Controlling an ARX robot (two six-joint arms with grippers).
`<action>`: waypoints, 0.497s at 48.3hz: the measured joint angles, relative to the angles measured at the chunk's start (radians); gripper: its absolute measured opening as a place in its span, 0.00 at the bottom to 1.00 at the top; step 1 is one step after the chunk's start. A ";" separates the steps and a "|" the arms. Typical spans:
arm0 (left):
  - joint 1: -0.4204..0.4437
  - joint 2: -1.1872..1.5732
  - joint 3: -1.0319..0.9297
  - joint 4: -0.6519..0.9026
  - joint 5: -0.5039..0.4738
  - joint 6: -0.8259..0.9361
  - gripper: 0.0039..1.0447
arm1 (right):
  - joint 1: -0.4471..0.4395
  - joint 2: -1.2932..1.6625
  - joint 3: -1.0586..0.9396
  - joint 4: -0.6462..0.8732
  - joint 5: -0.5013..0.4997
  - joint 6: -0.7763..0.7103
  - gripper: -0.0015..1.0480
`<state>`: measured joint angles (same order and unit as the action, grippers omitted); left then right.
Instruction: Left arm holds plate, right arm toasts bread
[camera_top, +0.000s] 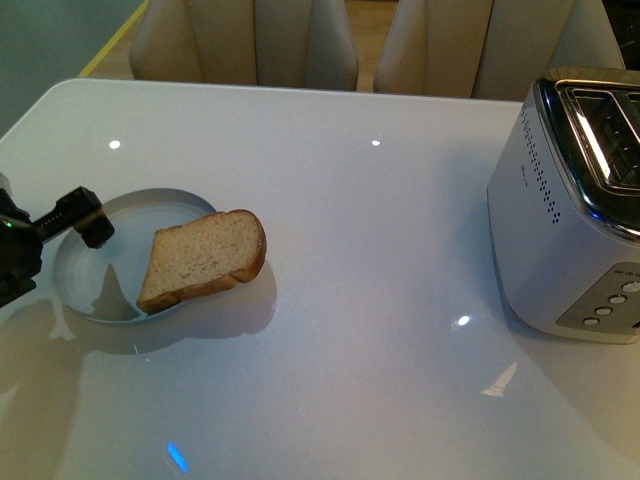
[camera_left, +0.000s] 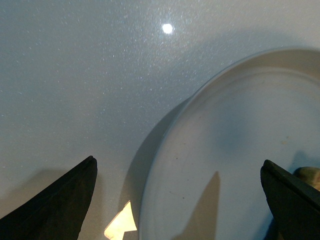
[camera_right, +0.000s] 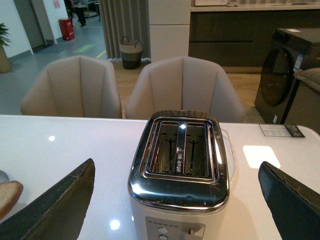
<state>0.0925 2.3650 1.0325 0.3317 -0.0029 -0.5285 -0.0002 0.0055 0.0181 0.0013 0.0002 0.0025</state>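
The bread (camera_top: 205, 258) lies on the right side of the pale blue-grey plate (camera_top: 110, 260) and overhangs its rim, at the table's front left. My left gripper (camera_top: 62, 228) is open at the plate's left rim, one black finger (camera_top: 82, 215) above the rim. In the left wrist view its jaws (camera_left: 178, 161) straddle the plate's rim (camera_left: 165, 150), and a bit of bread (camera_left: 309, 175) shows by one finger. My right gripper (camera_right: 176, 162) is open and empty, facing the toaster's control end; it is out of the front view. The bread (camera_right: 9, 195) shows at that view's edge.
A silver two-slot toaster (camera_top: 575, 210) stands at the table's right edge, its slots (camera_right: 177, 147) showing no bread inside. Two beige chairs (camera_top: 250, 40) stand behind the white table's far edge (camera_top: 300, 95).
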 joint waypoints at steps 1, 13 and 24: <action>-0.002 0.015 0.005 0.000 -0.003 0.001 0.93 | 0.000 0.000 0.000 0.000 0.000 0.000 0.91; -0.019 0.061 0.039 0.013 -0.011 0.011 0.93 | 0.000 0.000 0.000 0.000 0.000 0.000 0.91; -0.027 0.072 0.053 0.002 -0.002 0.019 0.69 | 0.000 0.000 0.000 0.000 0.000 0.000 0.91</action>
<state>0.0654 2.4367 1.0851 0.3340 -0.0044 -0.5098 -0.0002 0.0055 0.0181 0.0017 0.0002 0.0029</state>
